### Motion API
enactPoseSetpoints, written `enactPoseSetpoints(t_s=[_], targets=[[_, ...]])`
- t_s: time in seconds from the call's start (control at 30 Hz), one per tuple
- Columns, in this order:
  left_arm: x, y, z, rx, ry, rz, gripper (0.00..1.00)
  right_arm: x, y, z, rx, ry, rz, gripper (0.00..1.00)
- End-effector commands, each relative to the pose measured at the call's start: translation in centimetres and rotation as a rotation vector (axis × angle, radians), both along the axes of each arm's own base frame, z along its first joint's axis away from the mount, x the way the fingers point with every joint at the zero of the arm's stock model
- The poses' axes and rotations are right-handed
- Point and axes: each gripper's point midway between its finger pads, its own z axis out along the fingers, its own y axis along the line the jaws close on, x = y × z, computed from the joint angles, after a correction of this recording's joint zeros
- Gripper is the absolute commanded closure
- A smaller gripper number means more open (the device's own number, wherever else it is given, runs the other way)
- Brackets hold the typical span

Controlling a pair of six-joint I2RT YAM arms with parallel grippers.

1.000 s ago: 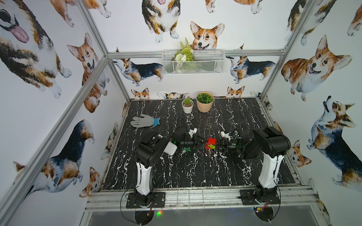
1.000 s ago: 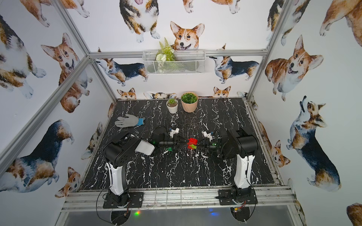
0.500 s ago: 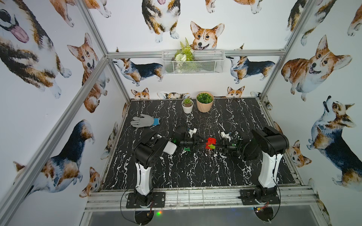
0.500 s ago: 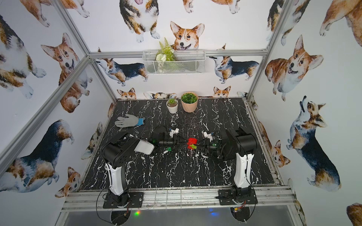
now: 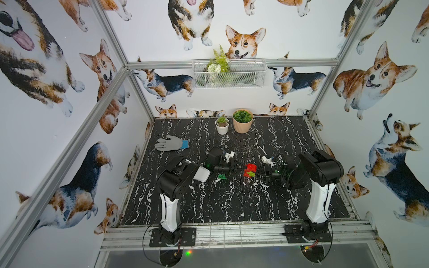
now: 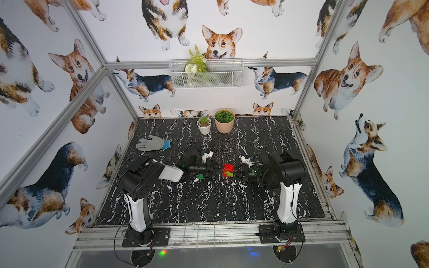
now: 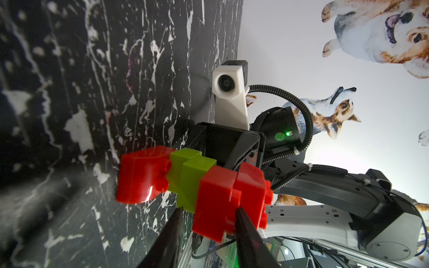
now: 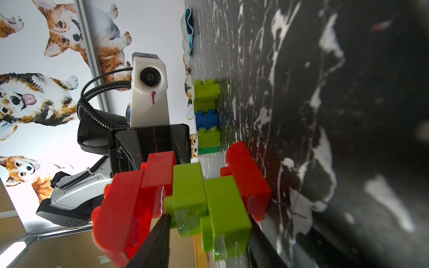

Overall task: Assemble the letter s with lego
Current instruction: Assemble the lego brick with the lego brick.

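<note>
A joined lego piece [image 5: 250,170] of red and lime green bricks hangs just above the table's middle, between both grippers. My left gripper [image 7: 209,222] is shut on its red brick [image 7: 216,204]. My right gripper [image 8: 209,232] is shut on the lime green bricks [image 8: 216,208]. Another red brick [image 7: 141,176] forms the end nearest the table. A separate row of lime green, blue, lime green and dark green lego [image 8: 206,116] lies on the table beside the left arm, and shows in both top views as a green spot [image 5: 220,177] [image 6: 200,176].
A grey glove [image 5: 171,143] lies at the back left of the black marble table [image 5: 232,208]. A white plant pot [image 5: 222,126] and a tan plant pot [image 5: 242,121] stand at the back edge. A wire basket [image 5: 228,76] hangs on the back wall.
</note>
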Motion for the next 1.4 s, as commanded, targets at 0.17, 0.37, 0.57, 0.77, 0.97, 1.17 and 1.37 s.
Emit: enactPoseSetpoints(t_s=[0.17,0.37,0.57,0.77,0.97,1.17,1.37], targets=[[-1.2,0.6,-1.9,0.099,0.045,-0.044,0.61,-0.1,-0.6,-2.2,-0.071,0.107,-0.054,0.52],[-1.0,0.4,-1.1,0.077,0.031,-0.042,0.61,-0.1,-0.5,-2.1,-0.061,0.100,-0.052,0.51],[-0.8,0.2,-0.5,0.069,0.022,-0.041,0.57,0.0,-0.4,-1.8,-0.045,0.093,-0.054,0.49],[-0.6,0.3,-0.2,0.066,0.019,-0.037,0.56,-0.1,-0.5,-1.8,-0.042,0.094,-0.056,0.49],[-0.4,0.1,0.3,0.052,0.012,-0.034,0.56,0.0,-0.6,-1.7,-0.034,0.091,-0.054,0.49],[-0.2,0.0,0.8,0.039,0.008,-0.031,0.55,0.0,-0.6,-1.4,-0.015,0.090,-0.058,0.47],[-0.2,0.0,0.8,0.037,0.008,-0.032,0.53,0.1,-0.6,-1.2,-0.011,0.085,-0.057,0.46]])
